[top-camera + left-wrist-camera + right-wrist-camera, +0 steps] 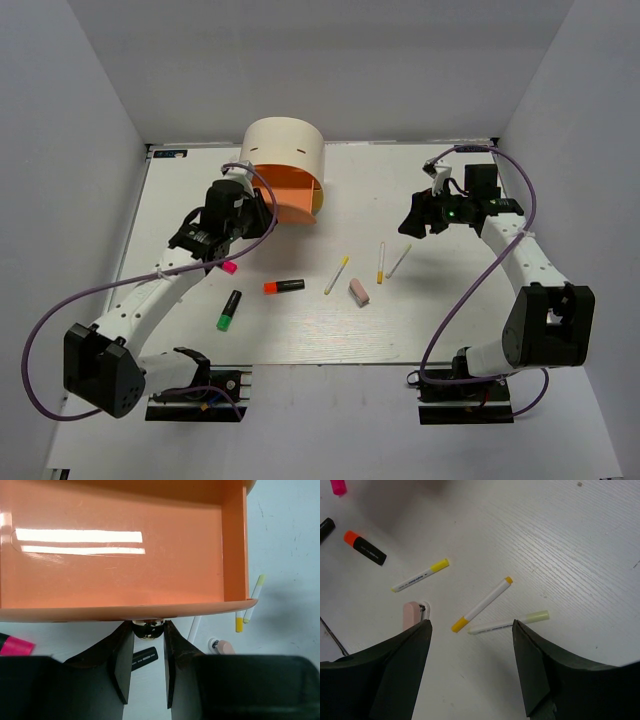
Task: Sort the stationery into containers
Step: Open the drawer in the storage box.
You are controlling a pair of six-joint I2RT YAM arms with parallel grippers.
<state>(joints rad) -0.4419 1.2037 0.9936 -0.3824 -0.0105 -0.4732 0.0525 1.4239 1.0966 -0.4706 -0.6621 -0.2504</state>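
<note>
We see the orange drawer (125,545) drawn out of the cream cabinet (285,145), its floor bare. The left gripper (258,215), arm stretched forward, clamps the drawer's knob (148,628). The right gripper (471,625) hangs with jaws spread above three white sticks (482,602) lying roughly near-to-far on the table (300,335), the pink stapler (358,291) beside them. The orange-red highlighter (284,286) lies left-to-right, cap leftward; the green highlighter (230,310) lies diagonally.
</note>
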